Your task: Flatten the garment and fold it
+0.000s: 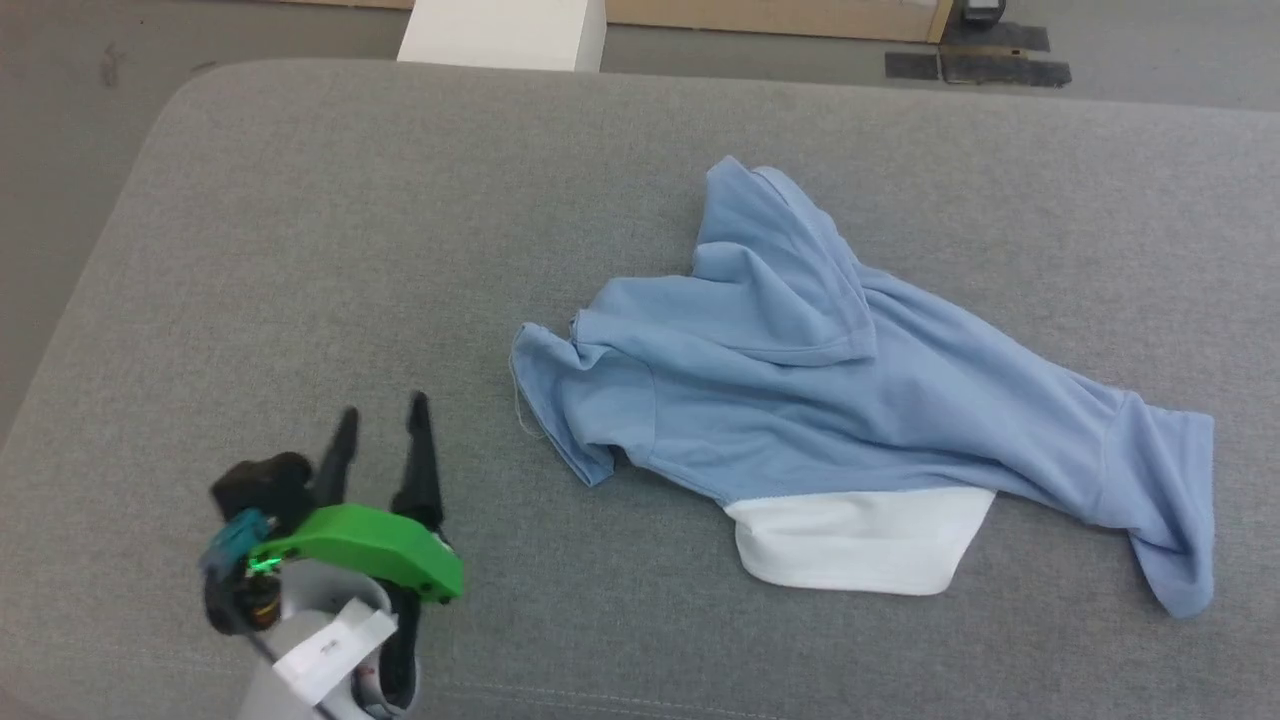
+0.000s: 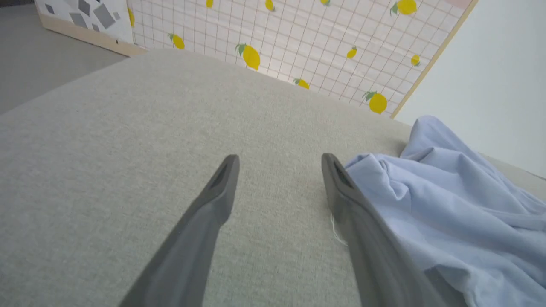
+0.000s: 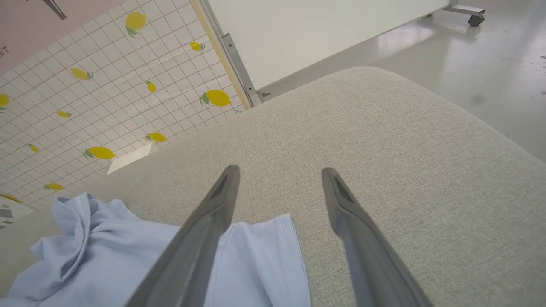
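Note:
The garment (image 1: 830, 400), a light blue polo shirt with a white sleeve panel (image 1: 860, 540) showing at its near edge, lies crumpled on the grey cushion, right of centre in the head view. My left gripper (image 1: 382, 420) hovers open to the left of it, clear of the cloth. Through the left wrist camera the left gripper (image 2: 279, 164) has bare cushion between its fingers, with the garment (image 2: 460, 204) bunched beside the right finger. My right gripper (image 3: 279, 175) is open above the cushion, and the garment (image 3: 251, 264), a blue hem, lies under its left finger.
The grey cushion (image 1: 350, 250) has rounded edges at the left and far sides, with floor beyond. A white box (image 1: 505, 35) stands past the far edge. A lemon-print panel (image 2: 298, 38) and a white wall stand behind.

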`<state>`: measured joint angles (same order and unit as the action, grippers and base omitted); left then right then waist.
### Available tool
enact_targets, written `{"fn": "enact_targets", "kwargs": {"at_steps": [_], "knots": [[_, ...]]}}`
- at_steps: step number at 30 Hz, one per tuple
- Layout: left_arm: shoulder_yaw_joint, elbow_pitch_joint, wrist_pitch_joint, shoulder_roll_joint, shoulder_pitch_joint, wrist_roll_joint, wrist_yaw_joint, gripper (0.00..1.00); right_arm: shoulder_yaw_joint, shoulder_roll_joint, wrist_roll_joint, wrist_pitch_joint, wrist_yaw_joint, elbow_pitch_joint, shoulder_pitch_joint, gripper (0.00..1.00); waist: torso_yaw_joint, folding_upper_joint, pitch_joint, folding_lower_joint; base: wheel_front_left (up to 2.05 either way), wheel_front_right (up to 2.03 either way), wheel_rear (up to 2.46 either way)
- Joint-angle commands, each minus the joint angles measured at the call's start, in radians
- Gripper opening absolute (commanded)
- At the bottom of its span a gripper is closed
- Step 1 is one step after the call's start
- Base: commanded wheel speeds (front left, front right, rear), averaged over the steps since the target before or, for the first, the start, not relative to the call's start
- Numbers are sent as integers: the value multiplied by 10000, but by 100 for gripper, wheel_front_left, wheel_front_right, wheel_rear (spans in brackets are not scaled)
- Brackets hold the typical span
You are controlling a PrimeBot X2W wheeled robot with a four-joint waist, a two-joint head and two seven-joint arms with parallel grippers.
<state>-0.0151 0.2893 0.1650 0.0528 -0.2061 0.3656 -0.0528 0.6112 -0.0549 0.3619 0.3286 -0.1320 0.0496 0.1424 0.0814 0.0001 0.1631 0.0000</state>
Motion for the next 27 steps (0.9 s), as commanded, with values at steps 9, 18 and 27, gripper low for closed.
{"fn": "enact_targets", "kwargs": {"at_steps": [9,18,27], "knots": [[-1542,1229,-5771,226,-2356,298,659,100,-394,44,-151,12,13,64,12,100,-133,-1,268,0,0,0,0],[-2707,2644,-8704,620,-4175,-496,674,100,-951,46,-171,-24,13,185,307,100,-701,-1,1050,0,0,0,0],[-2839,3254,-9450,829,-4367,-282,377,0,-1030,46,-201,-261,13,-92,268,100,-711,-1,1228,0,0,0,0]]}}
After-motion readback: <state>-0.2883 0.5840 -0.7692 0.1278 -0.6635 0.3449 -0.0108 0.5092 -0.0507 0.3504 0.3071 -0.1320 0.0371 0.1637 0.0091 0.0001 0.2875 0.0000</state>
